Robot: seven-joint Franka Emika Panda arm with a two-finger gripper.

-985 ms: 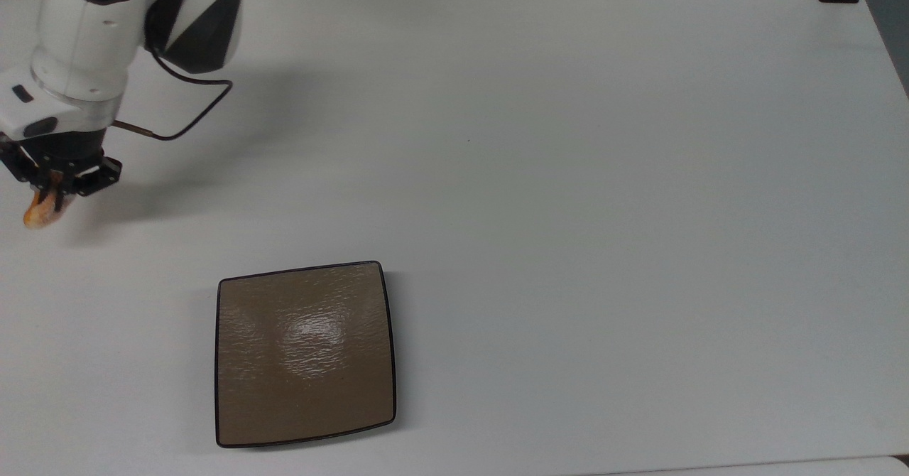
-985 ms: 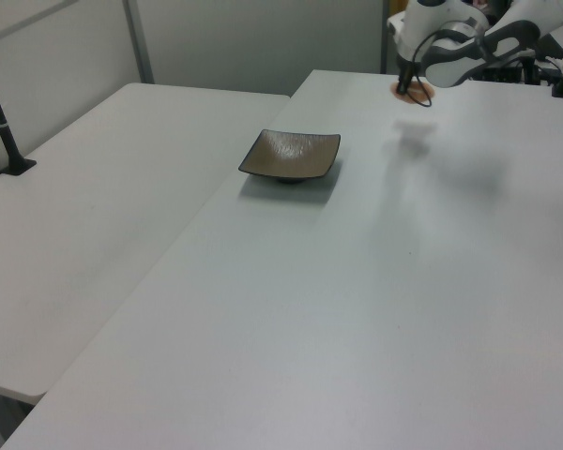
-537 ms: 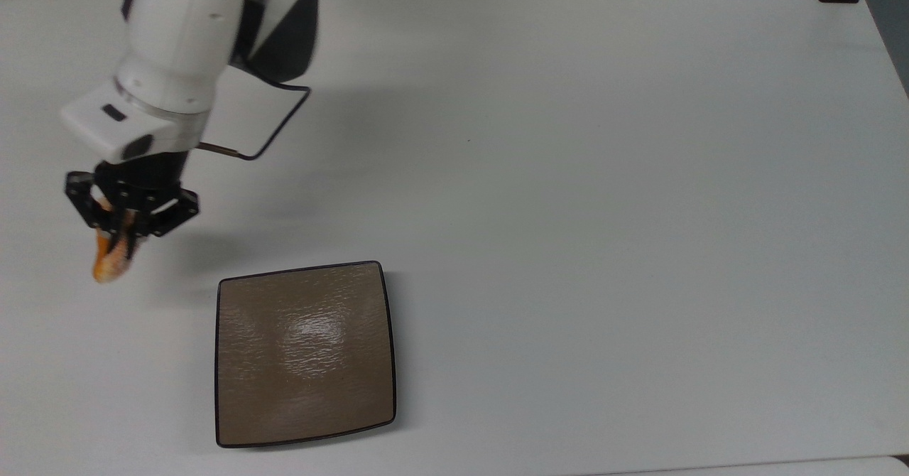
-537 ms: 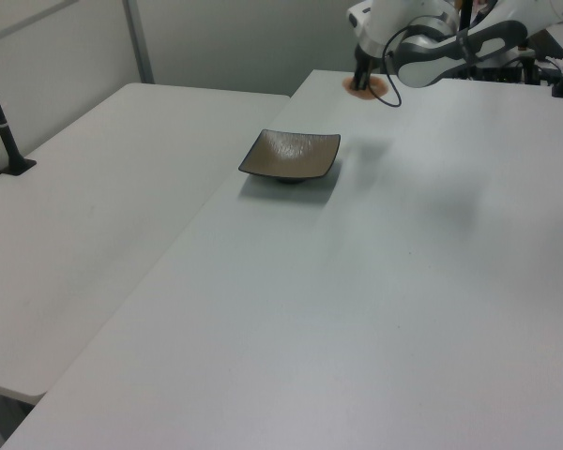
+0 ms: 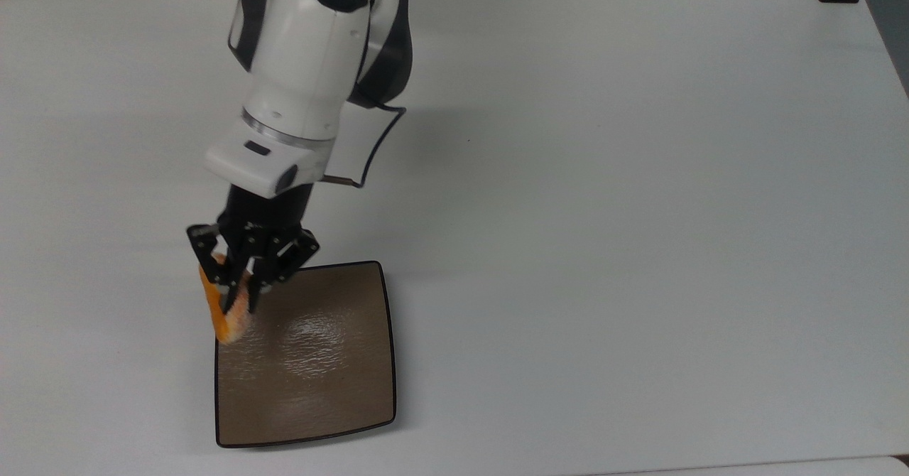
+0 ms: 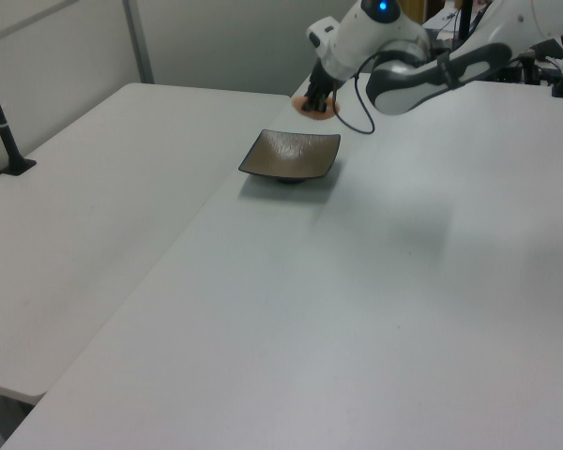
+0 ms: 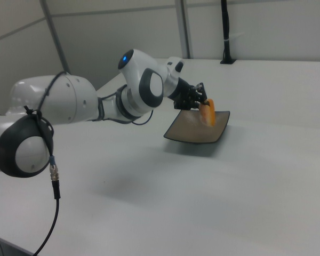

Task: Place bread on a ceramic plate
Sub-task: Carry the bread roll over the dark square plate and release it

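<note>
One bun (image 5: 224,314), orange, clamped between the fingers of the gripper (image 5: 240,297) and hanging below them, long axis running steeply down. In the top view it sits over the plate's left edge near the far-left corner; plate (image 5: 312,383) centre lies to the top view's right and nearer the camera. Height above the plate is probably still sizeable, hard to judge. Next move, as I read it: carry the bun inward over the centre, then lower it.
</note>
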